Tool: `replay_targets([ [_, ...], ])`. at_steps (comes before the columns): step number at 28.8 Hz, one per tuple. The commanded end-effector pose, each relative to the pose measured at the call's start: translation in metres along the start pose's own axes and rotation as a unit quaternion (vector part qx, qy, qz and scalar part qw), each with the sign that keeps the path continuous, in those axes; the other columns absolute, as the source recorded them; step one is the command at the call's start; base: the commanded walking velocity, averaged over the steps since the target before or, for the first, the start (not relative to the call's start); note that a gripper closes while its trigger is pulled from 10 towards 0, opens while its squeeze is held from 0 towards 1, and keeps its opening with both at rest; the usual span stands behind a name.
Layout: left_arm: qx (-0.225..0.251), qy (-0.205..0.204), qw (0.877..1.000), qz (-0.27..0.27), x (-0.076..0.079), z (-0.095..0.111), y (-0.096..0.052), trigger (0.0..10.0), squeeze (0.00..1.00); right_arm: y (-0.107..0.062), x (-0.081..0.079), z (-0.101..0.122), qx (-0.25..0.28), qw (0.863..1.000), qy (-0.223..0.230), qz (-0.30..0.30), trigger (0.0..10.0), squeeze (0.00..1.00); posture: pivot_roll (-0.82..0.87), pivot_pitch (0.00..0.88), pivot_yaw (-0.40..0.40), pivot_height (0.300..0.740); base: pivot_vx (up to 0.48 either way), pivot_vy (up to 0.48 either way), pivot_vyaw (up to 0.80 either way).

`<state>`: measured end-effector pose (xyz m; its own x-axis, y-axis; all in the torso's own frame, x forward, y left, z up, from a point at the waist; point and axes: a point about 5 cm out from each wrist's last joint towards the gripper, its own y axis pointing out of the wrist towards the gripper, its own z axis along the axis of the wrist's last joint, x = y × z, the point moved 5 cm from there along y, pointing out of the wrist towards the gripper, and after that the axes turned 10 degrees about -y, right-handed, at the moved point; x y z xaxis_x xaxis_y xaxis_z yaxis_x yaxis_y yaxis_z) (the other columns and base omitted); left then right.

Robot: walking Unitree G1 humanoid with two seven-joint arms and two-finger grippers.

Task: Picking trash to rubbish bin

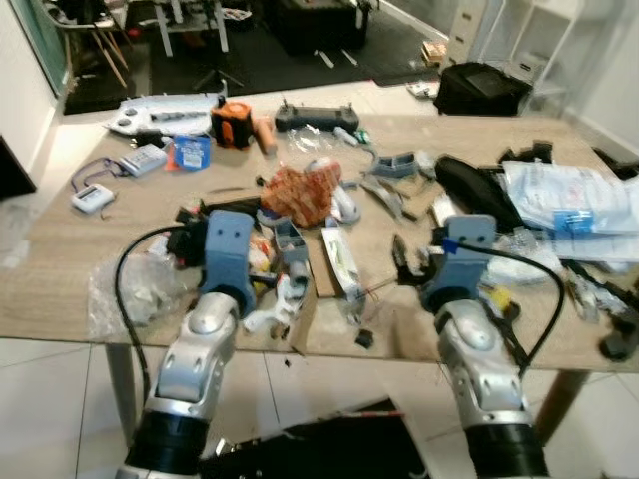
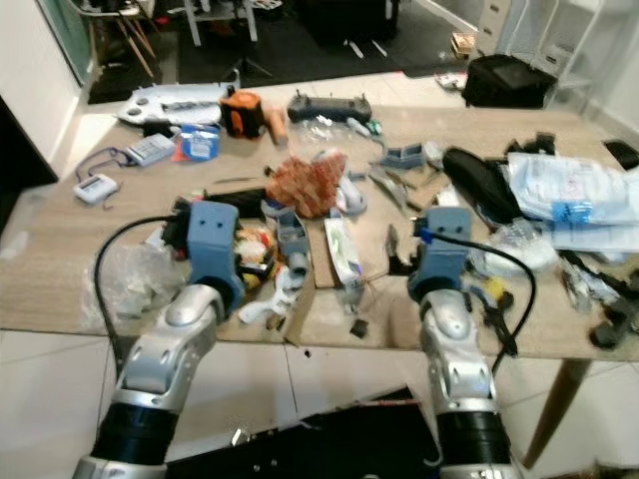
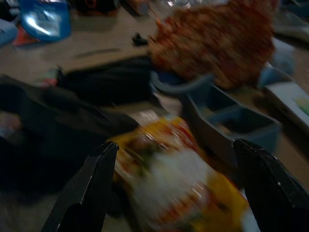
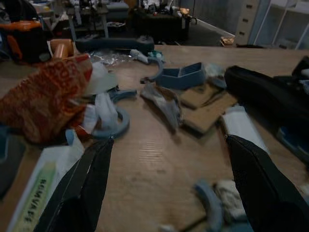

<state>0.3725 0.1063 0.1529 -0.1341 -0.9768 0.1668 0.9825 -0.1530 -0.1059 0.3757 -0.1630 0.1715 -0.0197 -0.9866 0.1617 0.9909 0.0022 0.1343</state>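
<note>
A cluttered wooden table (image 1: 60, 259) stands before me. My left gripper (image 3: 176, 144) is open low over the near edge, and a yellow and white wrapper (image 3: 169, 179) lies between its fingers (image 3: 91, 183). A crumpled orange-red bag (image 1: 300, 192) sits just beyond it, next to a grey-blue plastic tray (image 3: 231, 121). My right gripper (image 4: 169, 138) is open above bare wood, near a white printed packet (image 1: 339, 261) and grey-blue plastic scraps (image 4: 178, 77). Something black, perhaps a bin bag (image 1: 329, 449), lies on the floor under the table's front edge.
A clear plastic bag (image 1: 130, 289) lies on the table's near left. An orange tape measure (image 1: 235, 125), a controller (image 1: 315, 117) and a blue packet (image 1: 190, 152) lie at the back. A black pouch (image 1: 474, 185) and plastic bags (image 1: 569, 200) crowd the right side.
</note>
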Motion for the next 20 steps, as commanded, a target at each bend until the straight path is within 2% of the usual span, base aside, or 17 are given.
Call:
replay_targets([
  [1,-0.007,0.005,1.0,0.01,-0.0049,-0.0053,-0.0014,10.0,0.0,-0.0019,-0.0069,-0.0064,-0.011,1.0,0.008,0.009,10.0,0.0,0.0,0.124,0.001,0.74,0.0,0.0,0.0],
  [10,-0.01,0.029,1.0,0.003,-0.003,-0.0064,-0.0024,10.0,0.0,-0.0031,-0.0079,-0.0074,-0.013,1.0,0.01,0.011,10.0,0.0,0.0,0.135,0.004,0.74,0.0,0.0,0.0],
  [20,-0.016,0.029,0.999,0.006,-0.0042,-0.0083,-0.0022,10.0,0.0,-0.0036,-0.0078,-0.0084,-0.015,1.0,0.01,0.01,10.0,0.0,0.0,0.136,0.007,0.74,0.0,-0.474,0.0],
])
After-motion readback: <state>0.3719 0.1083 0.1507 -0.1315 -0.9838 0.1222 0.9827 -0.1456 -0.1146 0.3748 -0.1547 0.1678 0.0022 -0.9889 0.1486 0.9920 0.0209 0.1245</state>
